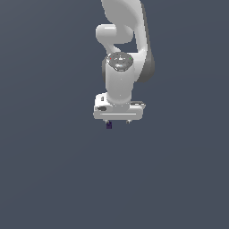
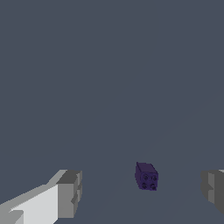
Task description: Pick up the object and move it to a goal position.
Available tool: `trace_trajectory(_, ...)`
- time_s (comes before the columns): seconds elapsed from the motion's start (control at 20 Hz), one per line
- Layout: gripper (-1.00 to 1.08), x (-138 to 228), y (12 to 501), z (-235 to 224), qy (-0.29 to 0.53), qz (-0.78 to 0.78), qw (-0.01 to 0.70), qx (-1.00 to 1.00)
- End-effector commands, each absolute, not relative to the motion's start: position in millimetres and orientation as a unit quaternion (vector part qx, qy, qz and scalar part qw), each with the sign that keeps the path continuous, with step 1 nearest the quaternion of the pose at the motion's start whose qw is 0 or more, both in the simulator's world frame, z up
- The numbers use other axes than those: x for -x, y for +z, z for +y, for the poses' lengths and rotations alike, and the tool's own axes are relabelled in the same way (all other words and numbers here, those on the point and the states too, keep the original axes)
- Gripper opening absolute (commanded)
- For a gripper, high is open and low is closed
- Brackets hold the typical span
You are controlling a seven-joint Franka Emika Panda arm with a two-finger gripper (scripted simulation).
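Observation:
The object is a tiny dark purple brick with small bumps on top (image 2: pixel 146 176). In the wrist view it lies on the grey floor between my two fingers, apart from both and nearer the one at the picture's right. My gripper (image 2: pixel 141 192) is open and empty, with one grey fingertip (image 2: pixel 70 192) and the other at the frame edge (image 2: pixel 214 189). In the exterior view the brick (image 1: pixel 108 125) shows just under the white hand, at its left end. The gripper (image 1: pixel 117 121) points down and its fingers barely show below the hand.
The white arm (image 1: pixel 123 53) rises from the hand to the top of the exterior view. A plain dark grey floor (image 1: pixel 53 170) fills the rest of both views. No goal marker shows.

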State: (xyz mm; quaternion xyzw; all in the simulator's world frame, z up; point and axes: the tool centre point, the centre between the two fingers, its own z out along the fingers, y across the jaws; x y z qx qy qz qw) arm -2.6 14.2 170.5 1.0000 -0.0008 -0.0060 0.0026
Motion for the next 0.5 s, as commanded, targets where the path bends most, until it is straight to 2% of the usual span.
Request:
trace_trajectory(0.0, 1.0, 2.6, 170.5, 14.2, -0.006, -0.001, 0.003, -1.0)
trace_trajectory(0.45, 1.0, 0.8, 178.1, 9.5, -0.002, -0.029, -0.012, -1.0)
